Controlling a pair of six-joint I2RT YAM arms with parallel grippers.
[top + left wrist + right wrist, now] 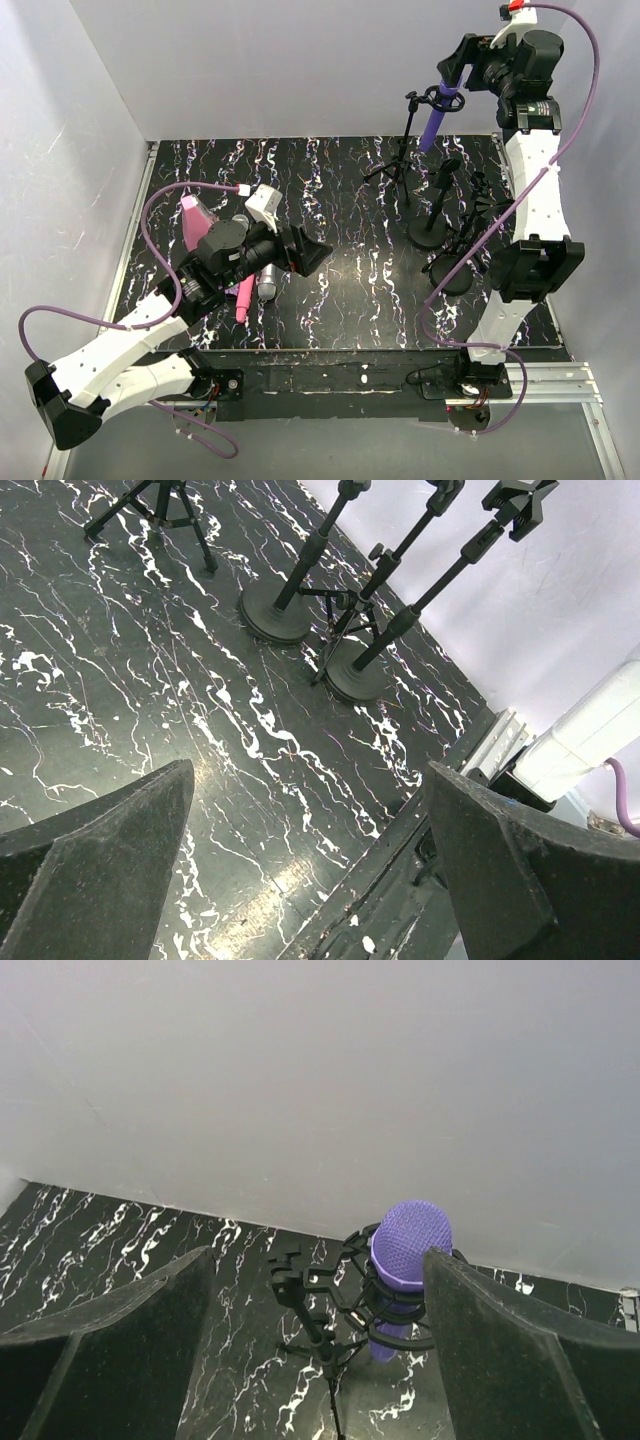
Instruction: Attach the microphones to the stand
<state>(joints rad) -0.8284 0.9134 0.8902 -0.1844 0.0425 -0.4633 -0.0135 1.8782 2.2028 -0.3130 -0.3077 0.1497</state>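
Black marbled bench (340, 290): purple microphone (408, 1250) clipped in the tripod stand (398, 160); pink microphone (244, 298) and silver microphone (267, 288) lie waiting; both jaws open, empty.

Left arm (120, 355): folded low, reached over the near-left part of the table (350, 300).
Left gripper (308, 250): held well above the table, jaws spread wide, empty.
Right arm (530, 190): raised high over the table's far-right corner.
Right gripper (455, 62): jaws parted wide, empty.

I read no legible text, label, brand, number or sign in any view, whether on the purple microphone (410, 1245), the stands (275, 615) or the table (340, 200).
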